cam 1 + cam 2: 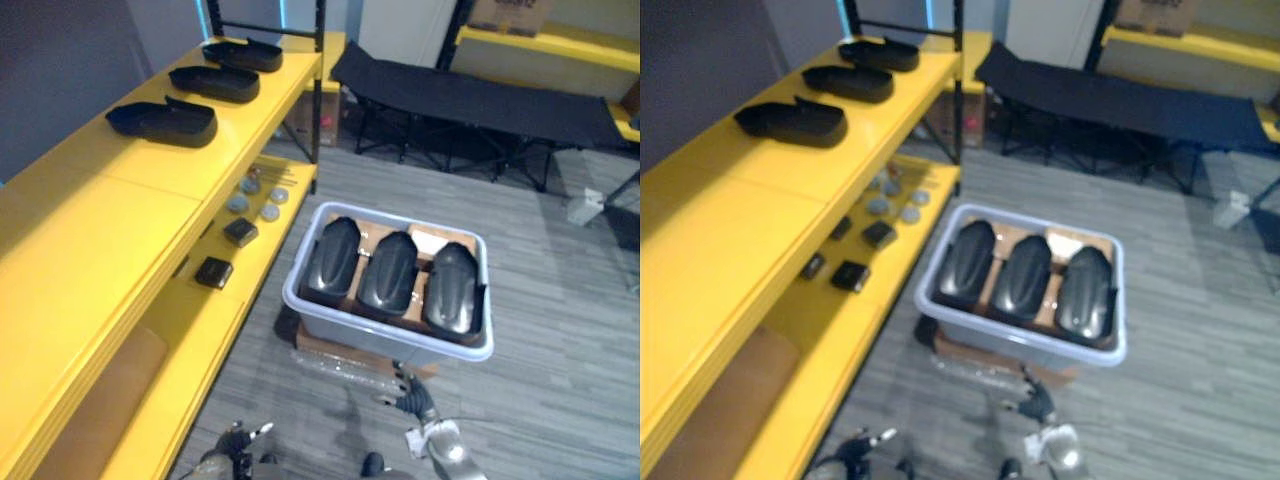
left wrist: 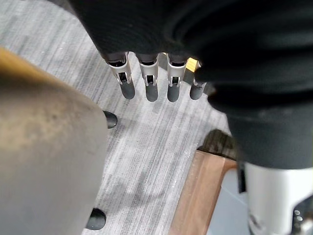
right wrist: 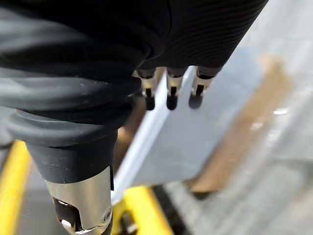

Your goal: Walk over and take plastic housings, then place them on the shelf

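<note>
While looking down, saw three plastic housings [image 1: 388, 272] side by side in a grey bin [image 1: 380, 345] beside the yellow shelf [image 1: 100, 230]. Found three more housings [image 1: 165, 122] on its top board. Noted left robot hand [image 1: 238, 440] and right robot hand [image 1: 412, 392] low before the bin, fingers straight, empty.

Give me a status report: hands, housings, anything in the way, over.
Status: left hand open, right hand open, both empty. Three plastic housings in grey bin; three more on yellow shelf. Nothing blocking bin.
</note>
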{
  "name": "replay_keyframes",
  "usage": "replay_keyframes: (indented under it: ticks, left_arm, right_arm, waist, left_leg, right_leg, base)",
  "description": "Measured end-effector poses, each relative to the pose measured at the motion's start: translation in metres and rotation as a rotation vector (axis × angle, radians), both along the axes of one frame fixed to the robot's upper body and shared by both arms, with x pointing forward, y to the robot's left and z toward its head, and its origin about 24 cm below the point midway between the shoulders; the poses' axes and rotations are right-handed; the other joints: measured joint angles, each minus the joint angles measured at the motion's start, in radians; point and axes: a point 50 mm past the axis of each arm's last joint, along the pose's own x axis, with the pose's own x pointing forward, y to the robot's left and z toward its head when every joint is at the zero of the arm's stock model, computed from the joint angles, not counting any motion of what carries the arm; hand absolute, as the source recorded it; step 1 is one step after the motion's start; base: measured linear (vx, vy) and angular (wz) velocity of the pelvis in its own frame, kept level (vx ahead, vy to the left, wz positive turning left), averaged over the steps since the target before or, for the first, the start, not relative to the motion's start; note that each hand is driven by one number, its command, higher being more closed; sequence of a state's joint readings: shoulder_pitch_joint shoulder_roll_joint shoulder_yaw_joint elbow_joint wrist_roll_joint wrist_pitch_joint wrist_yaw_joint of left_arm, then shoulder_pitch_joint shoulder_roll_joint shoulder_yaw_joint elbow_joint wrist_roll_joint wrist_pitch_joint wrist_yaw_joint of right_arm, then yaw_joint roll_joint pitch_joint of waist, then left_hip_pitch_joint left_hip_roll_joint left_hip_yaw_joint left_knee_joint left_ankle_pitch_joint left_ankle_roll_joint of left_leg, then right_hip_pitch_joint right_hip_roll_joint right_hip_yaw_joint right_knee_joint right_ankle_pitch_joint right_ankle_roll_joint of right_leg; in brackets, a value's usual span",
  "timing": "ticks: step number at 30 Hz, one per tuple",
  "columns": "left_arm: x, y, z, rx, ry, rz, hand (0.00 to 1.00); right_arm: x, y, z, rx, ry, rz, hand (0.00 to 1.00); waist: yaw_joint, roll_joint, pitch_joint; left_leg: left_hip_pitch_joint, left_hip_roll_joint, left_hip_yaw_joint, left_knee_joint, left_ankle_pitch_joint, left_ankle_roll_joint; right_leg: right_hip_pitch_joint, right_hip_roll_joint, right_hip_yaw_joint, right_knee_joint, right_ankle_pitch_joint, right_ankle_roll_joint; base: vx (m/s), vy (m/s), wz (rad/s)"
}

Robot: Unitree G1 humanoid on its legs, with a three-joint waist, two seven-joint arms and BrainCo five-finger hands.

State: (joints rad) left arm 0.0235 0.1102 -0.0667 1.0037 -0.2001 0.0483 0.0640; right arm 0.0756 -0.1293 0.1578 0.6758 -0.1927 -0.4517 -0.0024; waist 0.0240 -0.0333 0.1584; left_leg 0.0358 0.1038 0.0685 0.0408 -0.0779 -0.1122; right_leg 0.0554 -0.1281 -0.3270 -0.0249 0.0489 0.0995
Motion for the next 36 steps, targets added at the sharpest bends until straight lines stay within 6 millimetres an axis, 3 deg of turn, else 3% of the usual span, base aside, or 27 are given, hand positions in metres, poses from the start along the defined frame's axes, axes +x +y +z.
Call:
replay_keyframes:
  ticks: [1,4,5,6,7,9,12,15,18,23,29,31,36]
  left_arm:
    - [0.0,-0.001,0.0,0.0,-0.005,-0.006,0.0]
    - [-0.001,0.003,0.001,0.019,-0.016,-0.027,0.0]
    - [-0.001,0.005,0.001,0.024,-0.018,-0.027,0.0]
    - [-0.002,0.006,0.001,0.027,-0.021,-0.025,0.0]
    - [-0.003,0.006,0.001,0.028,-0.022,-0.026,0.0]
    - [-0.003,0.007,0.003,0.029,-0.045,-0.021,0.0]
    - [-0.006,0.01,0.003,0.028,-0.055,-0.002,0.0]
    - [-0.01,0.011,0.002,0.029,-0.047,0.009,0.0]
    - [-0.011,0.01,0.002,0.024,-0.047,0.015,0.0]
    - [-0.009,0.009,0.003,-0.003,-0.067,0.042,0.0]
    - [0.002,0.009,0.009,-0.019,-0.145,0.044,0.0]
    - [0.005,0.012,0.011,-0.015,-0.161,0.057,0.0]
    - [0.011,0.021,0.016,0.005,-0.194,0.058,0.0]
  right_arm:
    - [0.007,0.005,0.012,0.018,-0.073,0.002,0.0]
    - [0.039,0.019,0.097,0.159,-0.507,-0.138,0.0]
    - [0.043,0.018,0.112,0.179,-0.587,-0.176,0.0]
    - [0.049,0.011,0.135,0.212,-0.704,-0.261,0.0]
    - [0.052,0.005,0.144,0.234,-0.745,-0.318,0.0]
    - [0.06,-0.038,0.167,0.302,-0.854,-0.589,0.0]
    - [0.059,-0.092,0.17,0.27,-0.839,-0.865,0.0]
    - [0.056,-0.121,0.152,0.21,-0.712,-1.004,0.0]
    - [0.058,-0.132,0.136,0.206,-0.585,-1.089,0.0]
    - [0.062,-0.157,0.127,0.223,-0.487,-1.247,0.0]
    - [0.068,-0.198,0.137,0.24,-0.441,-1.445,0.0]
    - [0.071,-0.202,0.141,0.268,-0.443,-1.472,0.0]
    - [0.075,-0.206,0.146,0.319,-0.446,-1.502,0.0]
  waist:
    - [-0.001,-0.004,0.002]
    - [-0.007,-0.016,0.006]
    - [-0.007,-0.017,0.005]
    - [-0.006,-0.02,0.003]
    - [-0.004,-0.021,0.002]
    - [0.003,-0.023,-0.001]
    - [-0.001,-0.016,0.0]
    - [-0.012,-0.009,-0.004]
    - [-0.011,-0.003,-0.004]
    - [-0.005,0.012,0.012]
    - [-0.006,0.03,0.083]
    - [-0.006,0.036,0.101]
    - [-0.006,0.018,0.147]
  left_leg:
    - [-0.002,-0.002,0.004,-0.013,0.008,0.003]
    - [-0.004,-0.003,0.045,-0.072,0.05,0.007]
    - [-0.003,-0.005,0.051,-0.075,0.052,0.007]
    - [-0.002,-0.011,0.057,-0.082,0.056,0.006]
    - [0.0,-0.013,0.061,-0.084,0.059,0.008]
    - [0.005,-0.024,0.073,-0.083,0.059,0.011]
    - [0.01,-0.036,0.082,-0.083,0.057,0.014]
    - [0.023,-0.034,0.082,-0.077,0.048,0.014]
    - [0.023,-0.029,0.08,-0.064,0.043,0.016]
    - [0.005,-0.03,0.074,-0.041,0.029,0.029]
    - [-0.098,-0.046,0.046,-0.004,0.043,0.026]
    - [-0.12,-0.046,0.043,0.002,0.048,0.026]
    - [-0.144,-0.05,0.025,0.007,0.06,0.033]
  right_leg:
    - [-0.009,-0.002,0.001,-0.002,0.0,0.0]
    - [-0.042,-0.006,0.009,-0.011,0.01,0.006]
    - [-0.042,-0.008,0.01,-0.015,0.013,0.009]
    - [-0.043,-0.013,0.018,-0.023,0.022,0.01]
    - [-0.043,-0.014,0.025,-0.025,0.027,0.009]
    - [-0.042,-0.024,0.029,-0.036,0.039,0.018]
    - [-0.037,-0.03,0.03,-0.041,0.044,0.024]
    - [-0.02,-0.034,0.028,-0.041,0.045,0.025]
    - [-0.019,-0.034,0.027,-0.028,0.045,0.026]
    - [-0.027,-0.041,0.026,-0.013,0.049,0.031]
    - [-0.107,-0.059,0.02,0.0,0.049,0.03]
    - [-0.125,-0.06,0.018,0.006,0.051,0.028]
    - [-0.142,-0.065,0.002,0.014,0.053,0.027]
  base:
    - [-0.08,0.015,-0.06]
    - [-0.04,0.013,-0.03]
    - [0.03,0.045,-0.05]
    - [0.04,0.043,-0.06]
    - [0.07,0.057,-0.08]
    - [0.1,0.053,-0.07]
    - [0.11,0.034,-0.03]
    - [0.09,0.028,0.01]
    - [0.01,0.005,0.02]
    - [-0.07,0.024,0.05]
    - [-0.13,-0.003,0.07]
    - [-0.08,-0.007,0.07]
    - [-0.01,0.002,0.11]
